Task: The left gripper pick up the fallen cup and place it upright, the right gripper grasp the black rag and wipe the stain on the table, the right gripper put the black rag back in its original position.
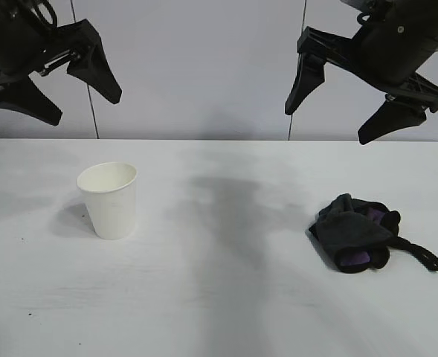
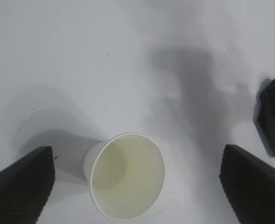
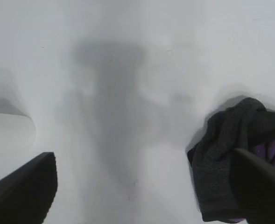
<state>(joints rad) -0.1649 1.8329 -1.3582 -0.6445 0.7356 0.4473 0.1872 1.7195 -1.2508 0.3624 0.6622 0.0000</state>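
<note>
My left gripper (image 1: pixel 55 85) hung high at upper left of exterior frame, fingers spread wide, holding nothing. My right gripper (image 1: pixel 330 111) hung high at upper right, fingers likewise parted, empty. Below left gripper: cup (image 1: pixel 109 199) stood upright on table (image 1: pixel 219 297), left of centre, mouth up, shadow trailing toward frame's left. Below right gripper: black rag (image 1: pixel 356 232) lay bunched on table at right, purple showing in folds, loop strap (image 1: pixel 421 254) trailing toward lower right. Cup and rag well apart. Faint grey smudge (image 1: pixel 233 208) on tabletop between them.

pale grey panelled wall (image 1: pixel 204 67), thin dark seams, soft shadows
</note>
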